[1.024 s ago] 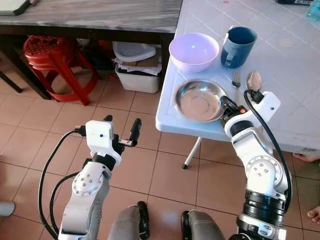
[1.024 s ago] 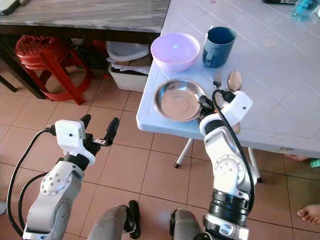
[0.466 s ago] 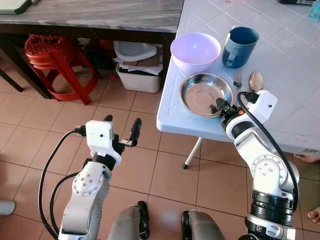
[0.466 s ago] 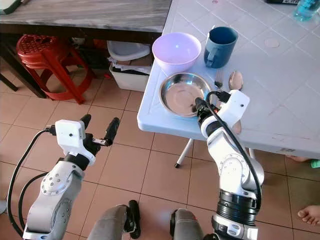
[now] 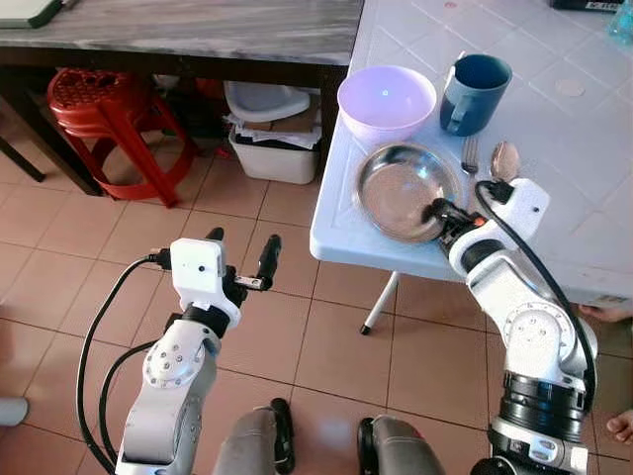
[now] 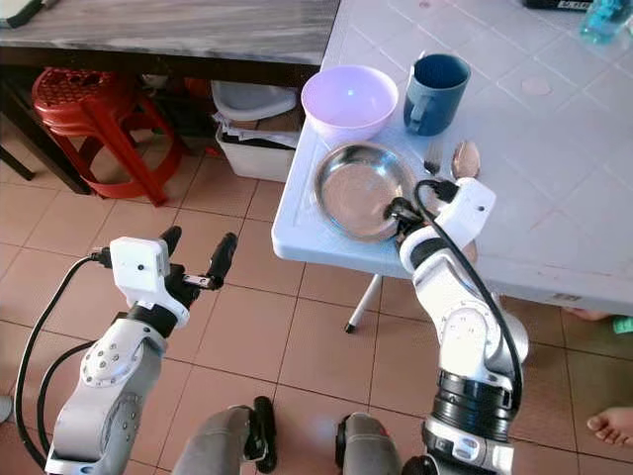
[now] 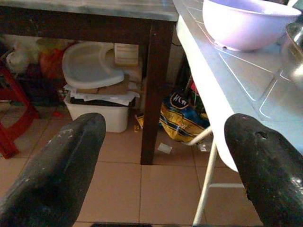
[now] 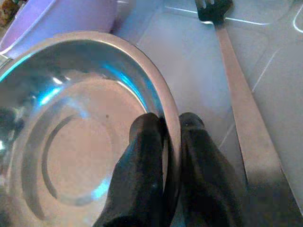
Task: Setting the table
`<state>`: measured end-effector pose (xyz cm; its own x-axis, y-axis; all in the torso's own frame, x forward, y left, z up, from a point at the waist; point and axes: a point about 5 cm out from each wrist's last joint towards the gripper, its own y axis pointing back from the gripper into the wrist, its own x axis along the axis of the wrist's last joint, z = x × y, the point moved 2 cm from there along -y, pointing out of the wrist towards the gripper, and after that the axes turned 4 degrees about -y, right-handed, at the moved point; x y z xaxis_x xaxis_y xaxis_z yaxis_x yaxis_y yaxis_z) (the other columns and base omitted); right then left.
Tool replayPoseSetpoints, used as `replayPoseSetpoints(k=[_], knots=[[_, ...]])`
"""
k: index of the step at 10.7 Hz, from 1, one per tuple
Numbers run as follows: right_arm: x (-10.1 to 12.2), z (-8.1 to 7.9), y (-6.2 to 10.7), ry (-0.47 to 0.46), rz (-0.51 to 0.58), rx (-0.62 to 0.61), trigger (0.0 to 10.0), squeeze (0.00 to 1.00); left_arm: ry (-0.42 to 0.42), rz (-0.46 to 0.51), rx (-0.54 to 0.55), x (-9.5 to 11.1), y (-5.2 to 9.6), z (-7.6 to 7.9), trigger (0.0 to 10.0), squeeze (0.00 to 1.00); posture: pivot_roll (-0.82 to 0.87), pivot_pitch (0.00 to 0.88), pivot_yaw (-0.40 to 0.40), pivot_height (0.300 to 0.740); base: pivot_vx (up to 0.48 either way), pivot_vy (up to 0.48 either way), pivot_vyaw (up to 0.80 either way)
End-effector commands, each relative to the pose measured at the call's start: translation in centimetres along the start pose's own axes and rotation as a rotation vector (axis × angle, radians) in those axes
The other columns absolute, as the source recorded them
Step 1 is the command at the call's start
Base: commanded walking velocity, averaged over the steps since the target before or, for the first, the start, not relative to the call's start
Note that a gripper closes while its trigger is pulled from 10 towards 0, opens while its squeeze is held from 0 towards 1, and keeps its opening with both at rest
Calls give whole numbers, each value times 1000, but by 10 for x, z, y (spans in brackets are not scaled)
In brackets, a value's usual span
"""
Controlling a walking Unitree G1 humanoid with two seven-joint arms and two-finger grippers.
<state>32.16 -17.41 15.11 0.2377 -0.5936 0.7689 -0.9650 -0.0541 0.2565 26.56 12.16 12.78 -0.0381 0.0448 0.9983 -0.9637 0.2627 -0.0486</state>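
Right wrist view showed the right end effector (image 8: 171, 124) pinching the rim of the steel plate (image 8: 71, 118), stiff, light, likely slippery, resting on the desk (image 5: 554, 129) beside the fork (image 8: 232, 71).

No legible text, labels or numbers.

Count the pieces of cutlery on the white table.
2: a steel fork beside the round steel plate pinched by the right hand, and a steel spoon just right of the fork. The arm may hide more.
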Motion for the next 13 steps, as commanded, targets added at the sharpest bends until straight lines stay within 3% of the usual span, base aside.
replayPoseSetpoints(k=[1,7,9,13], knots=[[-40,29,-1,-35,-185,-111,0,0,1,-25,7,-5,3,-2,10000,0,-23,212,83,740,0,0,0],[-44,34,0,-103,-193,-135,0,0,9,-47,27,-10,2,-4,10000,0,-28,204,77,740,0,0,0],[-43,25,3,-175,-134,-103,0,0,15,-54,26,-13,1,-4,10000,0,-33,191,70,740,0,454,0],[-47,18,6,-218,-92,-87,0,0,15,-33,65,-13,-8,-11,10000,0,-41,171,57,740,0,480,0]])
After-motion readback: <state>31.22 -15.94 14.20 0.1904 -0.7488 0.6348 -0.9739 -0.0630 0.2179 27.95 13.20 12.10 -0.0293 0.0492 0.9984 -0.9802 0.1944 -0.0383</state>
